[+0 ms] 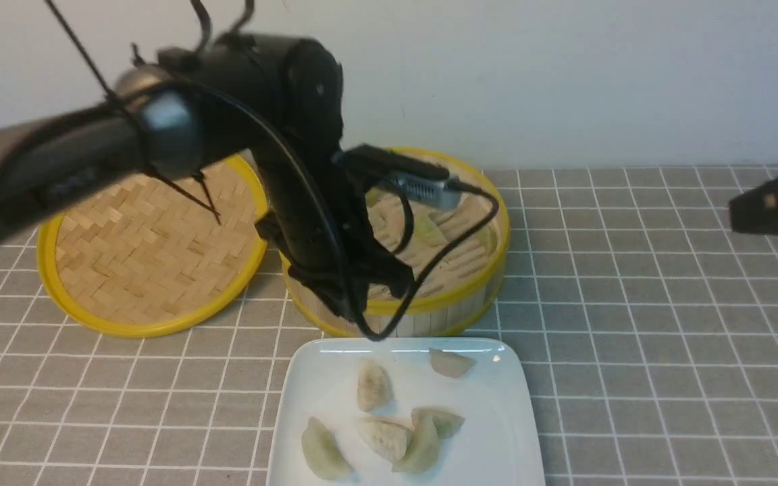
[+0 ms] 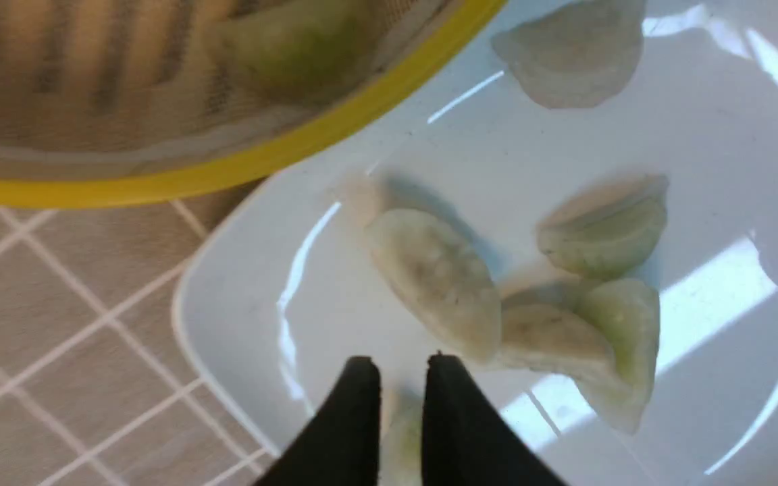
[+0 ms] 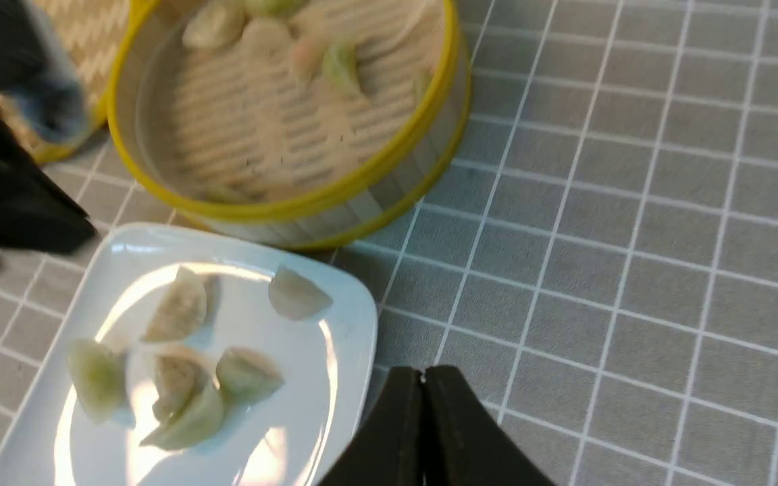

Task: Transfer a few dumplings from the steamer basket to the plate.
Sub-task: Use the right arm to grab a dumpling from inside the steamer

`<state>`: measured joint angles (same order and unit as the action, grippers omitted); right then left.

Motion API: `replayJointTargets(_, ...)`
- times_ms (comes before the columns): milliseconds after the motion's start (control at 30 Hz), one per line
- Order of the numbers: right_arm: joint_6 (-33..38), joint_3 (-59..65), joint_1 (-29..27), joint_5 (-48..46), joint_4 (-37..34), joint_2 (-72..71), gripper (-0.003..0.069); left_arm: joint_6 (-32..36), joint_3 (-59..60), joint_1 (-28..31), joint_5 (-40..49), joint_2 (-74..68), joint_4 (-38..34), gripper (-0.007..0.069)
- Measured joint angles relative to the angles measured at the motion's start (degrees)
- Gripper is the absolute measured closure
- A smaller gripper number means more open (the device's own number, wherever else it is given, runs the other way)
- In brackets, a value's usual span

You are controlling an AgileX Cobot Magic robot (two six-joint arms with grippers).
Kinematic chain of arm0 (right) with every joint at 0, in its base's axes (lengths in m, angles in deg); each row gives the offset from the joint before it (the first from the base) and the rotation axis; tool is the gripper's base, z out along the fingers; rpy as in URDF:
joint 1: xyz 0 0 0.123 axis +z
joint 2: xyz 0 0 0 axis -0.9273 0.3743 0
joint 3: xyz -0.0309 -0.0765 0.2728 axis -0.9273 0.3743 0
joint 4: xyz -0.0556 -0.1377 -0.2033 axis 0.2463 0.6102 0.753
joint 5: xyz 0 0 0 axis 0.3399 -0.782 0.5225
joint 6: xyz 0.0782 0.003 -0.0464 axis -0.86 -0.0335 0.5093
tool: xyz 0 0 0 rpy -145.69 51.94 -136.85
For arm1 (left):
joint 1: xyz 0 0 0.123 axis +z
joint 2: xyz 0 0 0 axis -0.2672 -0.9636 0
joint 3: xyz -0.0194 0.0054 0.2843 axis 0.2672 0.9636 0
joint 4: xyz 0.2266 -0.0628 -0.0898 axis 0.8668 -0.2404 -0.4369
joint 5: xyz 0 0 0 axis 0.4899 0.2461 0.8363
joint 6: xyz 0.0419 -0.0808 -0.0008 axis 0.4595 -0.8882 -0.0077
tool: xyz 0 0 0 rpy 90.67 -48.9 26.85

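The likeliest trouble is a snag at the rim: the left tool [image 2: 404, 361] hangs close by the near side of the steamer basket [image 3: 389, 165], so a low swing back for another piece could knock the yellow edge and shove the basket into the plate [image 3: 355, 324]. Its tips stand slightly apart with nothing clamped between them; the right tool [image 3: 429, 372] has its tips together, empty, well off to the side. Six dumplings [image 1: 373, 386] lie on the plate, and several others sit in the basket, mostly against its wall, where the fingers could scrape the slats or pinch only a pleat. Those thin skins look soft and moist, so a hard squeeze may tear one, and a loose one may let it slip. Three on the plate touch in a cluster, and another dropped there could stick or pile up. The cable loop [image 1: 453, 243] dangling from the left arm may catch the rim too. The lid [image 1: 152, 327] crowds the basket's left; the counter [image 1: 632, 324] to the right lies open, while the plate has bare room toward its right edge.
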<state>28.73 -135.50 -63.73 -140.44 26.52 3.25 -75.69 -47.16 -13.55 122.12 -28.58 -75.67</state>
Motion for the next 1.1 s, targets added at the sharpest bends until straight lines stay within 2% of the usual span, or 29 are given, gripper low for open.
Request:
replayJointTargets(133, -0.1, -4.3, 4.1, -0.3, 1.3, 6.2, 0.0671, -0.9, 0.0, 0.0, 0.1, 8.4, 2.1, 0.0627)
replayJointTargets(267, -3.8, -10.2, 9.5, -0.3, 4.3, 13.7, 0.0669, -2.1, 0.0, 0.0, 0.6, 18.4, 2.8, 0.0629)
replayJointTargets(533, -8.2, -26.3, 18.5, -0.3, 16.4, 31.3, 0.0646, -4.4, 3.0, 0.0, 1.8, 35.6, 1.5, 0.0629)
replayJointTargets(667, -8.7, -34.2, 20.9, -0.5, 21.8, 40.2, 0.0600, -4.4, 7.2, 0.0, 2.1, 42.9, 1.3, 0.0629)
replayJointTargets(900, -8.7, -49.0, 21.8, -2.6, 31.2, 56.1, 0.0442, -4.7, 14.2, 0.0, 3.0, 51.1, 1.2, 0.0629)
replayJointTargets(1100, -9.6, -55.0, 21.8, -2.8, 34.7, 62.9, 0.0359, -5.6, 17.0, 0.0, 3.1, 53.8, 1.5, 0.0629)
